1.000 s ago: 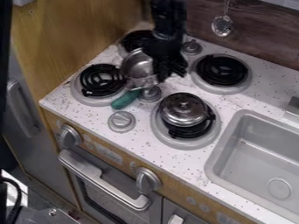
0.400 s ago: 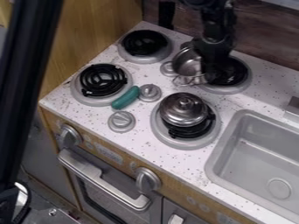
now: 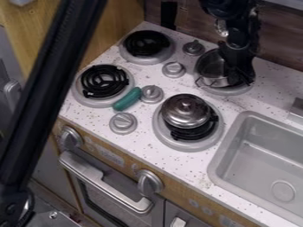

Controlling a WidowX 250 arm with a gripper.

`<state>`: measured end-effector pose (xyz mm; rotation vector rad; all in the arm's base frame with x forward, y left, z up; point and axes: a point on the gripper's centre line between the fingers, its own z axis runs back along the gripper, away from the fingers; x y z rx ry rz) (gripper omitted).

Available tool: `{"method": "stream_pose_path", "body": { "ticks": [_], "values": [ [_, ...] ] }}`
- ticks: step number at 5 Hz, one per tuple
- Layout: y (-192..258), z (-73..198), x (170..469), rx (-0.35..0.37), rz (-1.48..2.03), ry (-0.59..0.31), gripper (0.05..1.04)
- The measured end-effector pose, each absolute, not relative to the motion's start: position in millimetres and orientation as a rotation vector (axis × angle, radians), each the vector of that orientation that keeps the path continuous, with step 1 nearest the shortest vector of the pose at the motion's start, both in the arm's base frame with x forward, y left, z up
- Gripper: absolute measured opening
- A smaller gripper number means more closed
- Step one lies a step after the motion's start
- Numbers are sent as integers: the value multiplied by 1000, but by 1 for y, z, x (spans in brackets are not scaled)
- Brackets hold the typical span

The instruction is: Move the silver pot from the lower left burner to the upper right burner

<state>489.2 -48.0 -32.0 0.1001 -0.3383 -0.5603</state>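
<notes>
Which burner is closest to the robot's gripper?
The upper right burner, near the back wall: the gripper hangs over it beside the silver pot; the others lie farther off.

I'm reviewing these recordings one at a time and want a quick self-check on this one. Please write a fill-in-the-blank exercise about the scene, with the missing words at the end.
The claw is at the silver pot, over the ____ burner.
The domed lid sits at the lower ____ burner.
The oblong object beside the lower left burner is colored ____.
The countertop has ____ burners in all.

Missing words: upper right; right; green; four
</notes>
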Motion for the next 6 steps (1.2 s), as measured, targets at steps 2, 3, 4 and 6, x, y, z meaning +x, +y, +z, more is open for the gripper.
{"method": "stream_pose_path", "body": {
  "ticks": [2, 3, 4, 6],
  "values": [
    [-66, -35, 506, 82, -595, -365, 77],
    [-69, -35, 505, 81, -559, -359, 222],
    [-70, -43, 497, 101, -544, -331, 483],
    [-63, 7, 476, 138, -439, -376, 996]
  ]
}}
